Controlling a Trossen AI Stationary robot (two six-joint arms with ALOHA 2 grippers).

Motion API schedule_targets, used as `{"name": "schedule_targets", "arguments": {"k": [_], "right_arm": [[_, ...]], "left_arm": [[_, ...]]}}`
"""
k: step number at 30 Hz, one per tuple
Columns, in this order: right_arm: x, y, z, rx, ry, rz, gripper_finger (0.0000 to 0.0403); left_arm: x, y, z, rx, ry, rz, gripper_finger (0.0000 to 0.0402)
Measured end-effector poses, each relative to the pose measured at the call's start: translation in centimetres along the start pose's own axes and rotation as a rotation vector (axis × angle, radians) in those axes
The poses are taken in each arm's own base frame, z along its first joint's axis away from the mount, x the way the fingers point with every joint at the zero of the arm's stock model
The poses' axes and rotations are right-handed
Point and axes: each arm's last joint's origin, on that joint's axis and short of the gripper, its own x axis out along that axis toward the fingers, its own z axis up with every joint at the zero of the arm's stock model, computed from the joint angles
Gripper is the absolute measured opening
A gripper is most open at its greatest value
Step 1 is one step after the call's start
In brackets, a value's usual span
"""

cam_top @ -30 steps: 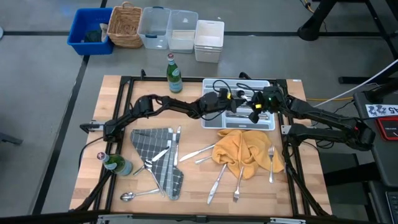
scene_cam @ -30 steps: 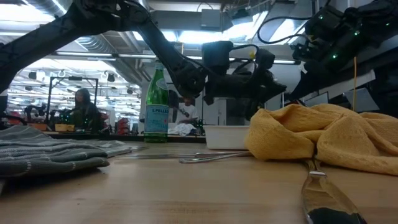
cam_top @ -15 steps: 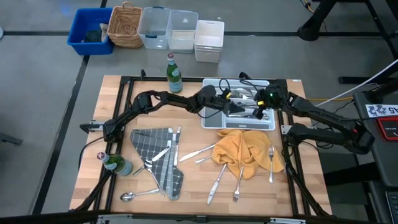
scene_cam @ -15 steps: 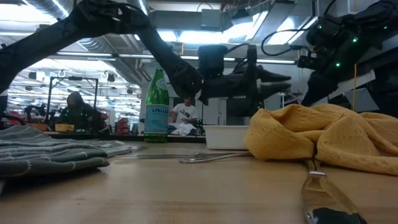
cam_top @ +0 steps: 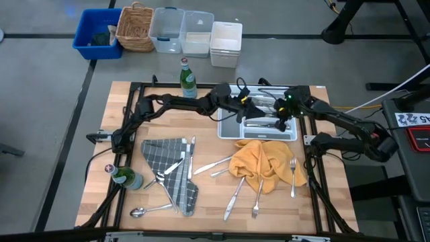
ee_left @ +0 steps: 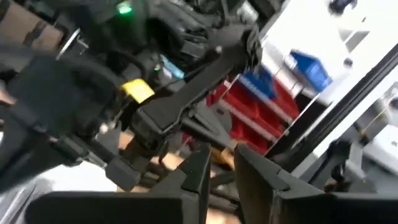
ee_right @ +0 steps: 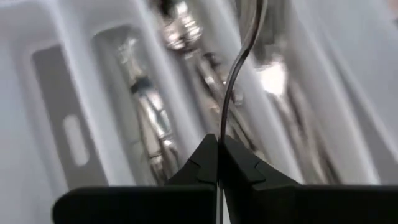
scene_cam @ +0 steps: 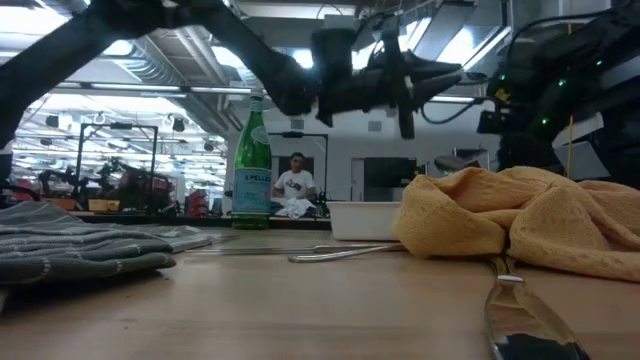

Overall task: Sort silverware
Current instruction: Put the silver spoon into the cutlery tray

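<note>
While the right gripper (ee_right: 217, 163) pinches one slim piece of silverware (ee_right: 239, 68) by its thin edge over the white tray (cam_top: 227, 128), the grip looks tenuous: such metal is stiff, light and slick, so a hold nearer the handle's middle would likely twist less. More silverware lies in the tray's compartments; other pieces lie beside the yellow cloth (cam_top: 262, 161) and on the grey cloth (cam_top: 168, 161). Above the tray's middle, the left gripper (ee_left: 222, 168) hangs with fingers narrowly parted, holding nothing. Whether the held piece is fork, spoon or knife is unclear.
</note>
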Motion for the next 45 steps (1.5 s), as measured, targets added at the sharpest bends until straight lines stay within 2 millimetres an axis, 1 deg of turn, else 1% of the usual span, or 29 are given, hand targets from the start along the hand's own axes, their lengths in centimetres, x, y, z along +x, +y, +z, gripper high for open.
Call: {"name": "schedule_targets", "arguments": {"k": [3,6,9,13,15,19,22,27,31,34,40,45], "right_arm": [[0.8,-0.1,-0.1,-0.083,0.034,0.030,0.0009],[1.1,-0.3,0.2,-0.189,0.045,0.038,0.0009],[1.2,-0.5,0.7,-0.253,0.046,0.035,0.0009],[1.4,-1.0,1.4,-0.324,0.065,0.001,0.0009],[1.8,-1.1,1.3,-0.347,0.080,0.013,0.0009],[3.0,-1.2,0.9,-0.339,0.136,0.052,0.0009],[4.0,-1.3,0.6,-0.330,0.172,0.075,0.0009],[5.1,-1.5,0.5,-0.328,0.182,0.078,0.0013],[5.4,-1.6,0.5,-0.328,0.187,0.072,0.0018],[5.5,-1.7,0.5,-0.330,0.203,0.051,0.0023],[5.5,-1.8,0.4,-0.333,0.227,0.019,0.0039],[5.5,-1.8,0.4,-0.333,0.228,0.014,0.0071]], "left_arm": [[-0.4,-0.9,0.7,0.055,0.089,0.058,0.0060],[-1.2,-2.3,1.6,0.121,0.204,0.121,0.0060],[-2.7,-4.1,2.5,0.181,0.331,0.197,0.0060],[-5.2,-6.4,3.0,0.251,0.524,0.363,0.0060],[-6.4,-7.6,3.3,0.281,0.602,0.440,0.0060],[-8.5,-9.8,3.2,0.254,0.764,0.549,0.0060],[-9.6,-11.3,2.4,0.171,0.885,0.593,0.0060],[-11.2,-13.6,-0.3,-0.076,1.156,0.678,0.0060],[-11.3,-15.5,-2.2,-0.212,1.297,0.748,0.0060],[-10.6,-16.8,-3.3,-0.222,1.325,0.752,0.0060],[-9.4,-19.4,-5.3,-0.141,1.394,0.682,0.0060],[-9.5,-21.2,-6.6,-0.153,1.481,0.695,0.0061]]}}
